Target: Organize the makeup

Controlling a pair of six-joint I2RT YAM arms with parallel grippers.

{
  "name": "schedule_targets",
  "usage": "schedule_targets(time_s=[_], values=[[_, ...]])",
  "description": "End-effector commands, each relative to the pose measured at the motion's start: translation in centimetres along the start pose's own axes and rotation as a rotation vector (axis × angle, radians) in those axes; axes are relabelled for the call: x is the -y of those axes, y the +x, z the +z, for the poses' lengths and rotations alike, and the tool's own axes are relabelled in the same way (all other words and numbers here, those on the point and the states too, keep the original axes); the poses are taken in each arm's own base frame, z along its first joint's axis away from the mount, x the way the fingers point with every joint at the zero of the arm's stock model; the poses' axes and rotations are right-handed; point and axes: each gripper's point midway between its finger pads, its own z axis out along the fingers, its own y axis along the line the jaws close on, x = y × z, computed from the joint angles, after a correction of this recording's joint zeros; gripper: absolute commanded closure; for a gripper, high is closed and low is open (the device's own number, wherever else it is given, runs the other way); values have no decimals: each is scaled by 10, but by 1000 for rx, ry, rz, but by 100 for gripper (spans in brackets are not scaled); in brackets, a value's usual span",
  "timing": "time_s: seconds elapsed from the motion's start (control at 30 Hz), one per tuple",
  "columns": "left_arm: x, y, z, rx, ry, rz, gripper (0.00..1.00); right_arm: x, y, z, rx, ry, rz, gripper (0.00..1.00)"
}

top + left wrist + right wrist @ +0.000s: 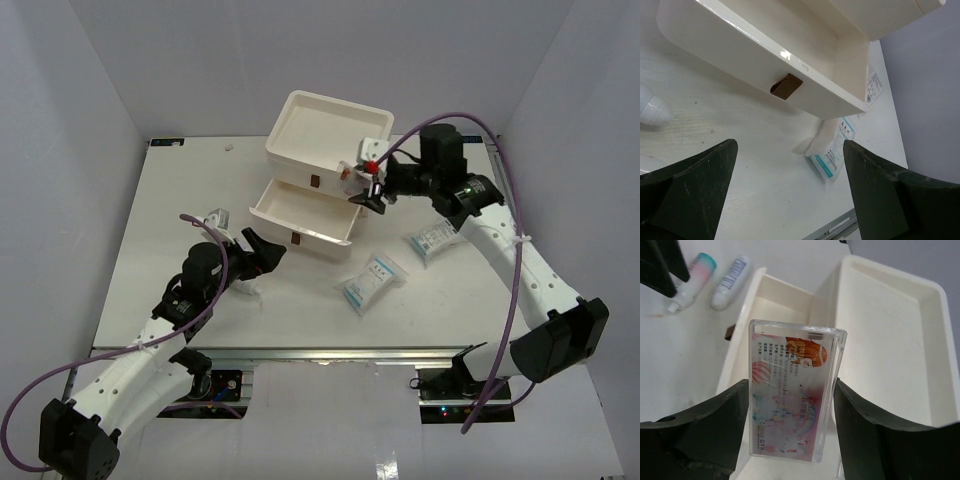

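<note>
My right gripper [366, 187] is shut on a clear flat case with a pink printed card [790, 395] and holds it upright over the back of the open drawer [782, 305] of the cream drawer box [325, 125]. My left gripper [264, 250] is open and empty [790, 185], well above the table in front of the drawer's brown handle [786, 86]. Two blue-and-white clear packets lie on the table, one [372, 283] right of the left gripper, one [432, 238] under the right arm. A white, pink and teal tube and a white tube with blue print lie left of the drawer. No sponges show.
The box's top tray [890, 340] is open and shows nothing inside. The open drawer [300, 215] juts toward the left gripper. A white tube tip [652, 107] lies close to the left finger. The table's front edge [840, 225] runs just beyond the near packet [832, 150].
</note>
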Motion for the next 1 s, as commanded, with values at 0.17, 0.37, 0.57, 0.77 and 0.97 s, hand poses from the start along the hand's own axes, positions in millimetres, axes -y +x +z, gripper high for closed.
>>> schedule_targets(time_s=[0.17, 0.37, 0.57, 0.77, 0.97], values=[[16, -20, -22, 73, 48, -12, 2, -17, 10, 102, -185, -35, -131, 87], [10, -23, -35, 118, 34, -42, 2, -14, 30, 137, -254, -7, -117, 54], [8, -21, -36, 116, 31, -54, 2, -14, 37, 139, -279, 1, -109, 20], [8, -20, -32, 105, 26, -47, 2, -20, 15, 120, -227, -9, -98, 3], [8, -19, -31, 96, 26, -45, 2, -16, -31, 80, -119, 25, -85, 10]])
